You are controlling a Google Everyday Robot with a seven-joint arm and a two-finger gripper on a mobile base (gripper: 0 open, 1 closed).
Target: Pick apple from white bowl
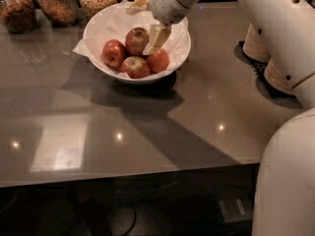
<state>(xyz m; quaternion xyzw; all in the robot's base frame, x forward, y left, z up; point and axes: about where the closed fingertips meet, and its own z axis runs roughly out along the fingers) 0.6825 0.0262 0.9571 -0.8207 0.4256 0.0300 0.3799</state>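
The white bowl (98,28), lined with crinkled white paper, stands at the back of the dark table and holds four apples. The apple (135,39), the largest, dull brownish-red, lies at the back of the pile. Smaller red apples lie to its left (113,52), in front (136,67) and to its right (159,61). My gripper (141,29) reaches down into the bowl from the upper right and is open. One beige finger (156,37) rests against the apple's right side. The other finger (139,3) sits behind it near the far rim.
Glass jars of dry food (58,3) line the back edge behind the bowl. Stacks of beige disposable bowls (257,44) stand at the right. My white arm (275,28) crosses the top right, and part of my body (288,181) fills the lower right.
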